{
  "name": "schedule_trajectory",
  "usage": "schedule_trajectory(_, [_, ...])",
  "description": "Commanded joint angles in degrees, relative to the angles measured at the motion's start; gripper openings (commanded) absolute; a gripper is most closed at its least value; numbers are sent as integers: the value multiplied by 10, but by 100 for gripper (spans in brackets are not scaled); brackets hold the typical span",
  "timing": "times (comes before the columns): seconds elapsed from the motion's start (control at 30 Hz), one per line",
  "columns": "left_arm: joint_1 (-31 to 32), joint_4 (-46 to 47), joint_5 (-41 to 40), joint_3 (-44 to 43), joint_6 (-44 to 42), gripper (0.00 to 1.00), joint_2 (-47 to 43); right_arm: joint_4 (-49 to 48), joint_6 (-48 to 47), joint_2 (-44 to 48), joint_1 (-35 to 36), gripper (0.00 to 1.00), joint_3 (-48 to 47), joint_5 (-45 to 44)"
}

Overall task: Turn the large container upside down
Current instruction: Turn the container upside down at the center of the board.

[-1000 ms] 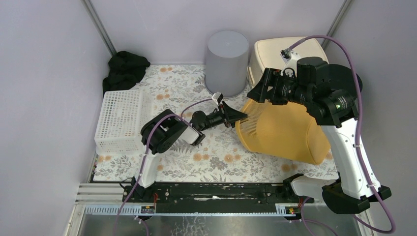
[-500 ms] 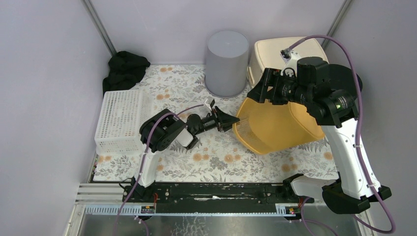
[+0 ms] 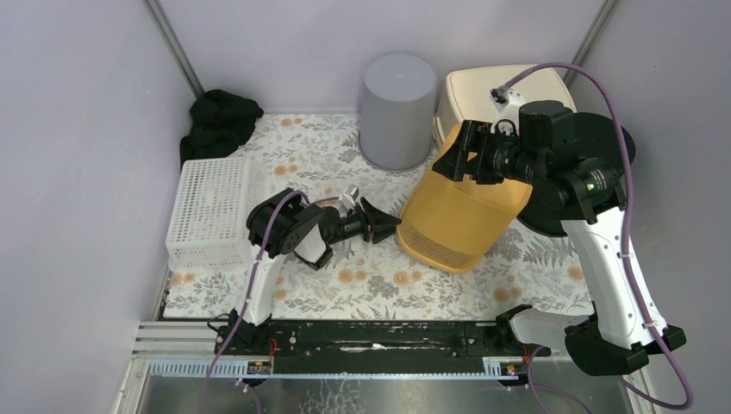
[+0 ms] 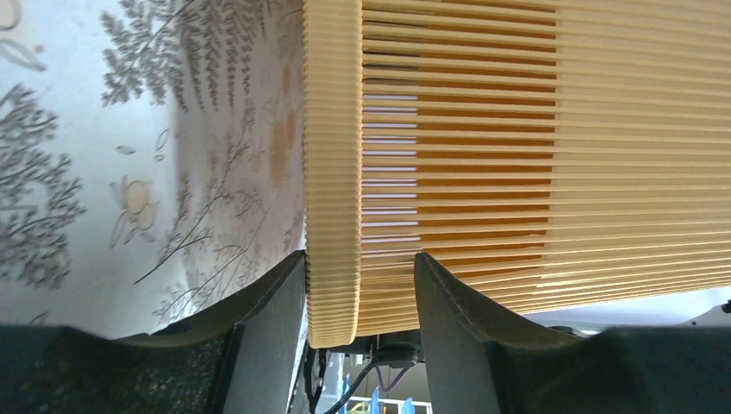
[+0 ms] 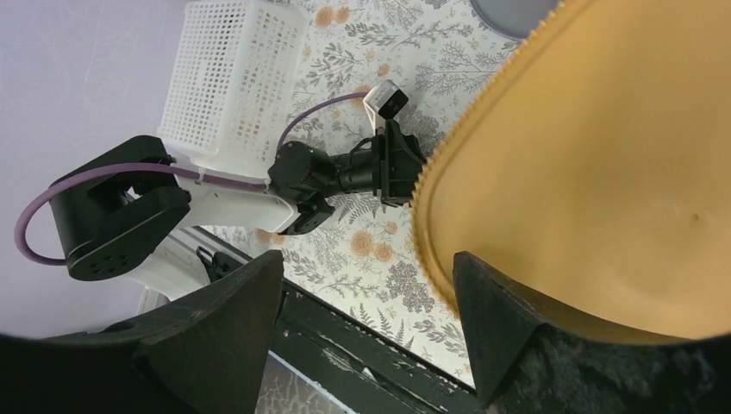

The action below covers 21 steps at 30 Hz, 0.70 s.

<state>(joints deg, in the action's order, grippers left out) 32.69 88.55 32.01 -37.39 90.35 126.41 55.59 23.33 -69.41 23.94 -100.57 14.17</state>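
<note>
The large container (image 3: 457,216) is a yellow slatted basket. It stands mouth down on the flowered cloth and leans a little to the right. My left gripper (image 3: 390,226) is low at its left rim. In the left wrist view the rim (image 4: 332,172) lies between the jaws of the left gripper (image 4: 360,259). One finger touches it and the other stands clear, so the grip is loose. My right gripper (image 3: 455,157) hovers open over the upturned base (image 5: 603,155). In the right wrist view the right gripper (image 5: 366,323) has one finger over the base's edge.
A grey bin (image 3: 396,108) stands upside down at the back, next to a cream container (image 3: 478,90). A white mesh basket (image 3: 211,211) sits at the left and a black cloth (image 3: 220,121) in the back left corner. Something round and dark (image 3: 547,216) lies behind the yellow basket.
The yellow basket has swung from lying on its side to standing mouth down. My left gripper has drawn back leftward and its jaws have widened. The right gripper has barely moved.
</note>
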Motion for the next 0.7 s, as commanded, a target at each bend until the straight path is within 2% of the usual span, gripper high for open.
schedule_trajectory(0.0, [-12,45,19,16,-29,55,2,-30,-6,12,1,79,16,-4])
schedule_trajectory(0.47, [-45,41,13,89,-65,61,-18,-44,-3,19,1,80,54,-15])
schedule_trajectory(0.67, [-61,21,8,113,-88,63,-31,-31,-4,18,1,80,54,-55])
